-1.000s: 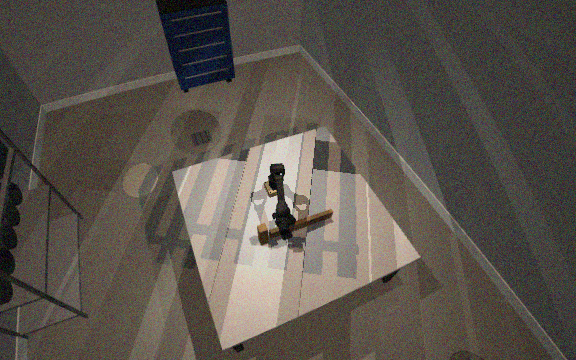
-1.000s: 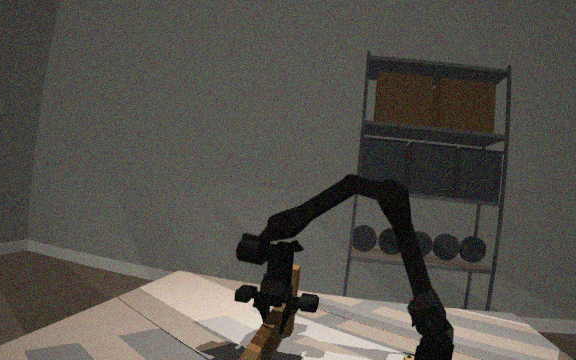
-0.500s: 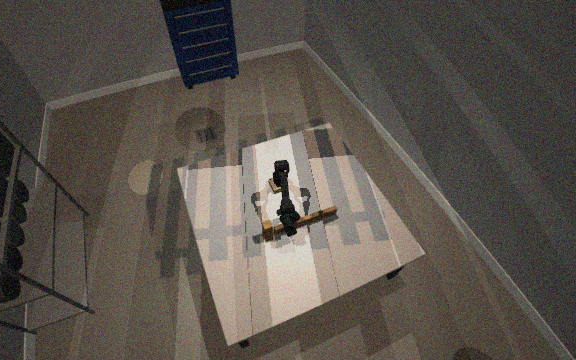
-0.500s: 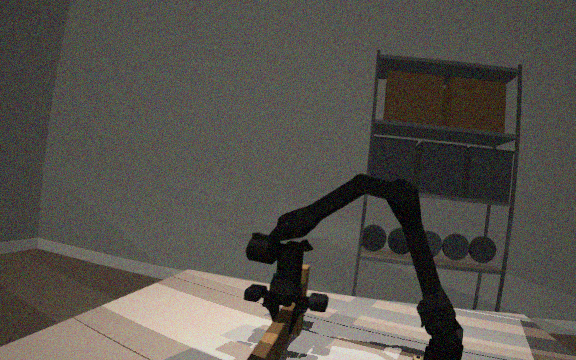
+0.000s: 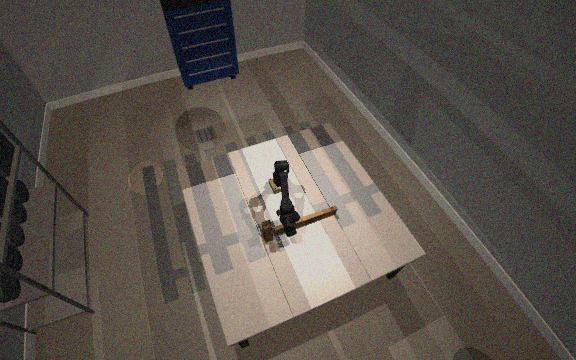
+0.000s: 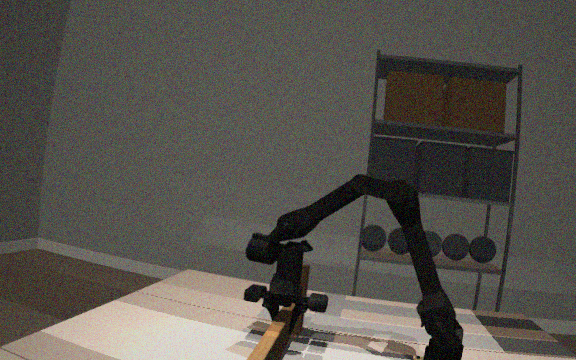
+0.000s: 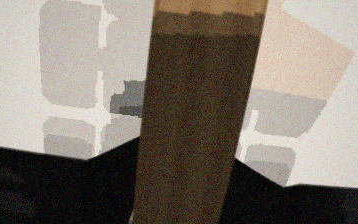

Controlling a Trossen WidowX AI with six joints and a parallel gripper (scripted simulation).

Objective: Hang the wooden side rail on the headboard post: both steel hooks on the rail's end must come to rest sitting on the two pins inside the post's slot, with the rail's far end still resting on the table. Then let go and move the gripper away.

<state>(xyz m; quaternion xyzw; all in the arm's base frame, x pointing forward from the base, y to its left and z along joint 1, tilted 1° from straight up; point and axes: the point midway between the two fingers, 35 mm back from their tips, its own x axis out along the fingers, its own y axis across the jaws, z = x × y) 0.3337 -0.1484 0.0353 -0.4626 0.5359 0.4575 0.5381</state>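
Note:
The wooden side rail is a long brown bar. My gripper is shut on it, near its post end, with a dark finger on each side in the wrist view. The headboard post is a short upright brown block on the table. In the top view the rail runs from close beside the post to the right. The hooks, pins and slot cannot be made out, so neither seating nor contact can be told. Whether the rail's far end touches the table is unclear.
The pale table carries patchy shadows. A small yellowish piece lies by the arm's base. Beyond the table stand a blue drawer cabinet and a metal shelf rack.

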